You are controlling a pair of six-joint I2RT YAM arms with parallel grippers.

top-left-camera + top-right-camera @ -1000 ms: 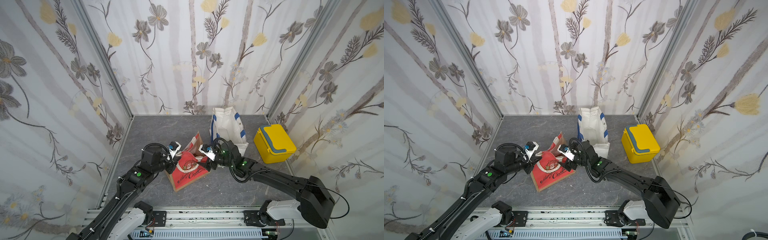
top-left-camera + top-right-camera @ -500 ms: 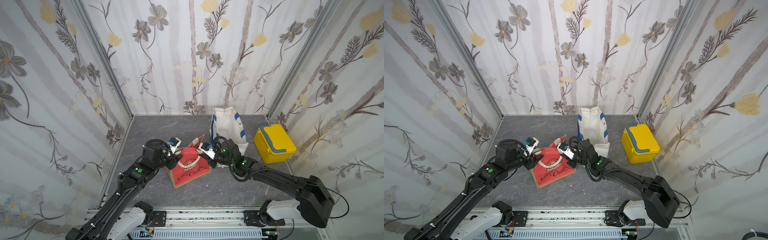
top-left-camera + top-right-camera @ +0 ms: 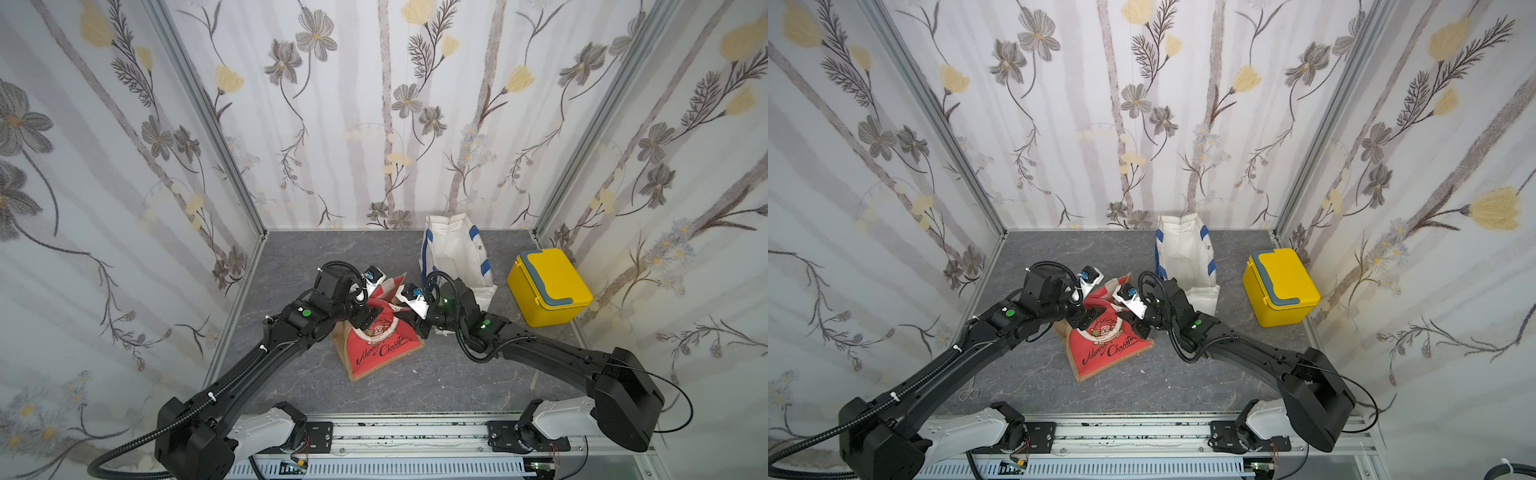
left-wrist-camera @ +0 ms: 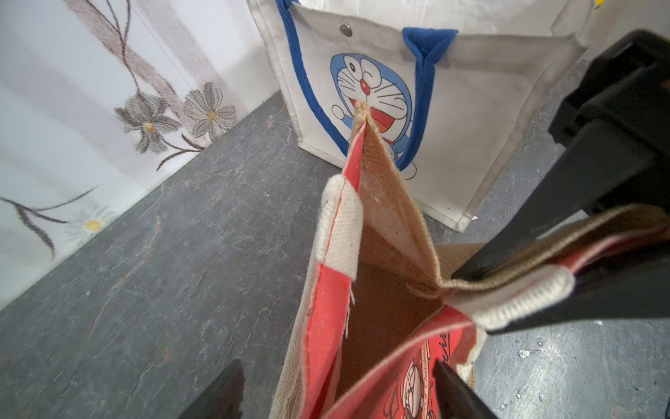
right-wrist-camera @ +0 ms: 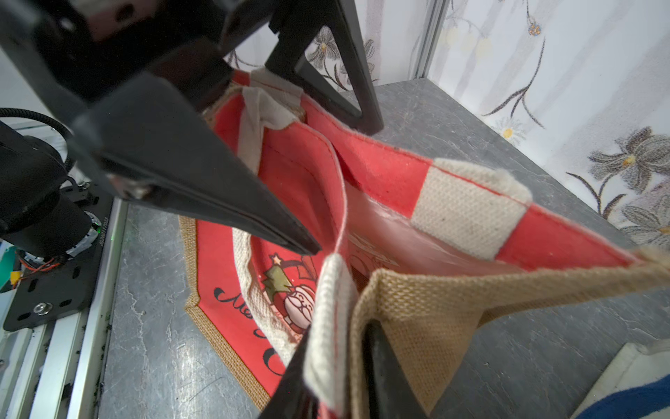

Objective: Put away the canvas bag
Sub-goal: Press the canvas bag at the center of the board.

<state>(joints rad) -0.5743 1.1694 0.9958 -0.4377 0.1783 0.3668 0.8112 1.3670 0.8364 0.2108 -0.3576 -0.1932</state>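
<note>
The red canvas bag (image 3: 380, 347) with burlap edges and a "Merry Christmas" print lies mid-table, its mouth lifted and gaping (image 4: 384, 312). My right gripper (image 5: 340, 377) is shut on the bag's rim at a cream handle patch (image 5: 330, 308); in both top views it sits at the bag's right upper corner (image 3: 409, 316) (image 3: 1133, 320). My left gripper (image 4: 337, 395) is open and straddles both rims of the mouth without pinching them, at the bag's upper left (image 3: 368, 318). Its black fingers (image 5: 217, 203) show in the right wrist view.
A white tote with blue handles and a cartoon cat print (image 3: 455, 257) (image 4: 417, 109) stands open just behind the red bag. A yellow lidded box (image 3: 548, 286) sits at the right wall. Small scissors (image 3: 970, 390) lie near the front left edge. Walls close three sides.
My left gripper has opened and let go of the bag. My right gripper has closed on the rim at the handle patch. The bag's mouth now stands a little higher.
</note>
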